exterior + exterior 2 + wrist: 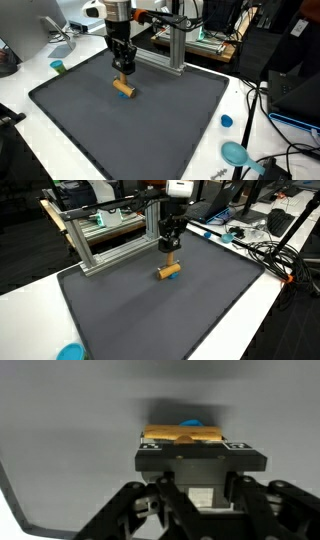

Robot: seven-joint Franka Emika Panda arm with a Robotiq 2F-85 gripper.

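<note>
Aluminium framing (177, 48) stood at twelve o'clock of the grey mat (150, 135); a blue cap (227, 121) lay at four. The claw (123, 72) was clenched around the wooden block (124, 88) near mat centre.

**Peg above mid-mat, frame behind**

The peg (123, 88) is held above the mat (150, 135) near frame centre, with the tool (122, 70) directly above and gripping it. The frame (172, 45) stands behind, at upper centre. A cap (227, 121) lies on the table (30, 85), right of the mat.

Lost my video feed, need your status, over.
Gripper shut on yellow peg. Peg held above the dark mat. Blue object right by it.
</note>
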